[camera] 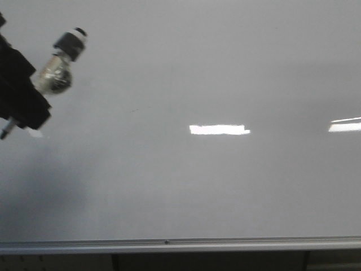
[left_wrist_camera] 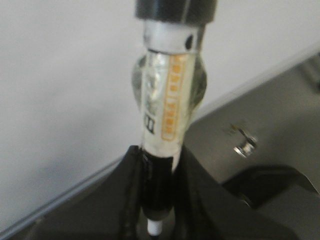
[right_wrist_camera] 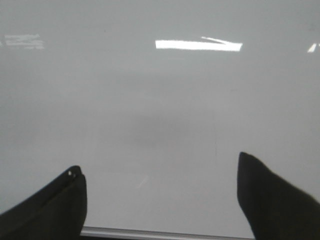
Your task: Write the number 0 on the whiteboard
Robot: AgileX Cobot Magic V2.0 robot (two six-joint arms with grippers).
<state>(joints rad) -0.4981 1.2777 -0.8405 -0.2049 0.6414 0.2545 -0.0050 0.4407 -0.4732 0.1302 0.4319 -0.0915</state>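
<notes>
The whiteboard [camera: 197,186] fills the front view, with its silver rail [camera: 169,245] along the lower edge. No drawn number 0 shows on it; only bright light reflections do. My left gripper [camera: 31,107] is at the far left, shut on a marker [camera: 56,70] with a black end and a taped white body. In the left wrist view the black fingers [left_wrist_camera: 125,190] clamp the marker [left_wrist_camera: 167,95], its white tip [left_wrist_camera: 155,227] pointing down between them. My right gripper [right_wrist_camera: 159,165] is open and empty over the whiteboard [right_wrist_camera: 160,100]; it is out of the front view.
A dark ledge [camera: 225,261] runs below the rail. In the left wrist view a grey surface [left_wrist_camera: 270,110] with a small metal bracket [left_wrist_camera: 243,146] lies beyond the board's edge. The rail also shows in the right wrist view [right_wrist_camera: 150,233].
</notes>
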